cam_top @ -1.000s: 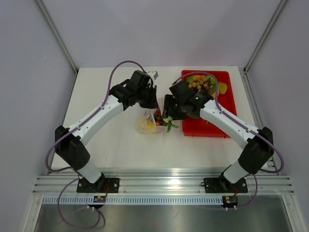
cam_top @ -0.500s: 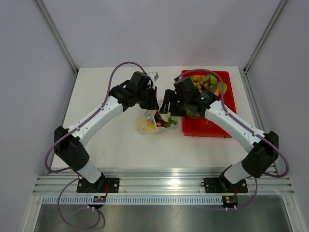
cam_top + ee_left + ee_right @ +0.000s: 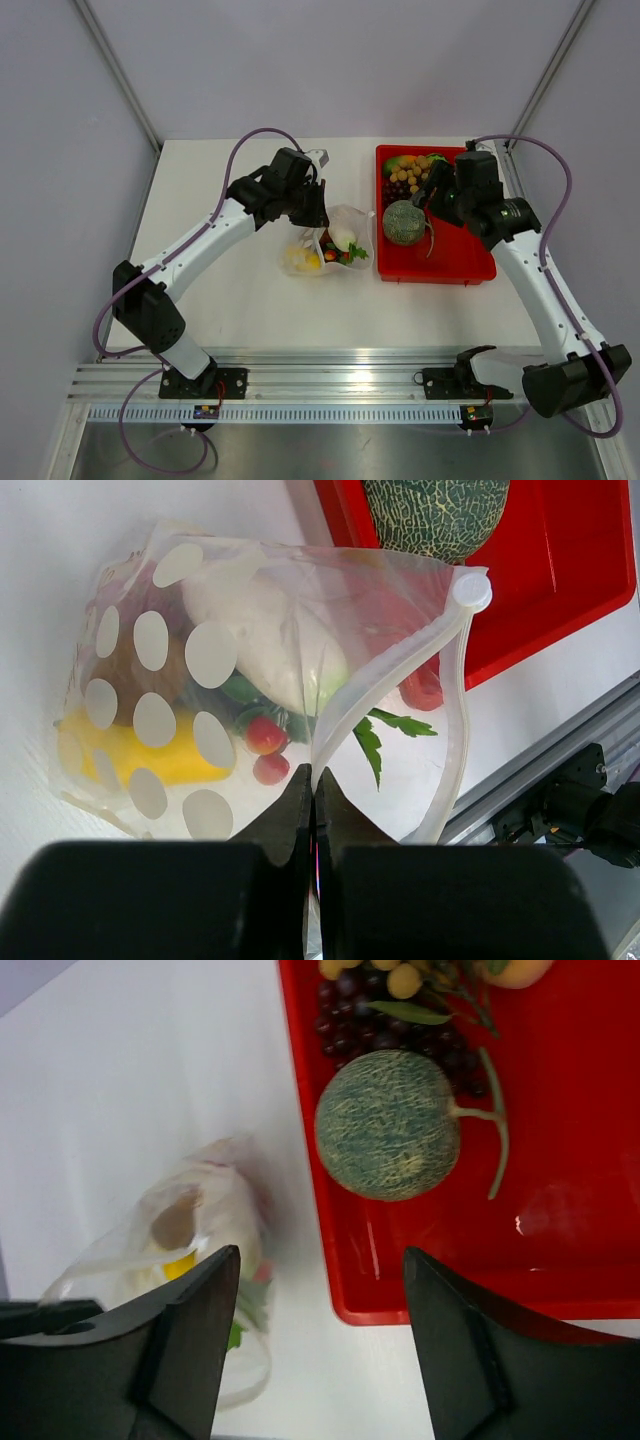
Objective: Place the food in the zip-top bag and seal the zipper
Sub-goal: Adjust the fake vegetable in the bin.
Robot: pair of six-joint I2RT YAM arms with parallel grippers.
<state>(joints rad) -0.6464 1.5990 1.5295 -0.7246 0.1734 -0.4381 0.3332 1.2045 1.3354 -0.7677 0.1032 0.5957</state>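
The zip-top bag (image 3: 250, 660) is a clear pouch with white dots lying left of the red tray, also in the top view (image 3: 335, 245) and the right wrist view (image 3: 190, 1250). It holds food: a yellow piece (image 3: 170, 760), a white piece (image 3: 270, 630), small red rounds (image 3: 265, 735) and green leaves. Its zipper (image 3: 400, 665) stands open in a loop. My left gripper (image 3: 313, 780) is shut on the bag's mouth edge, also in the top view (image 3: 319, 222). My right gripper (image 3: 322, 1255) is open and empty over the tray's left part, also in the top view (image 3: 432, 192).
The red tray (image 3: 455, 262) holds a netted green melon (image 3: 405, 222), a dark grape bunch (image 3: 400, 185) with yellow-brown rounds, and green and yellow pieces at its back. The melon (image 3: 388, 1125) lies just ahead of my right fingers. The aluminium rail runs along the near table edge.
My right gripper has pulled away from the bag's mouth to the right, over the tray, now empty. A white piece with green leaves now lies in the bag. The left gripper has stayed put.
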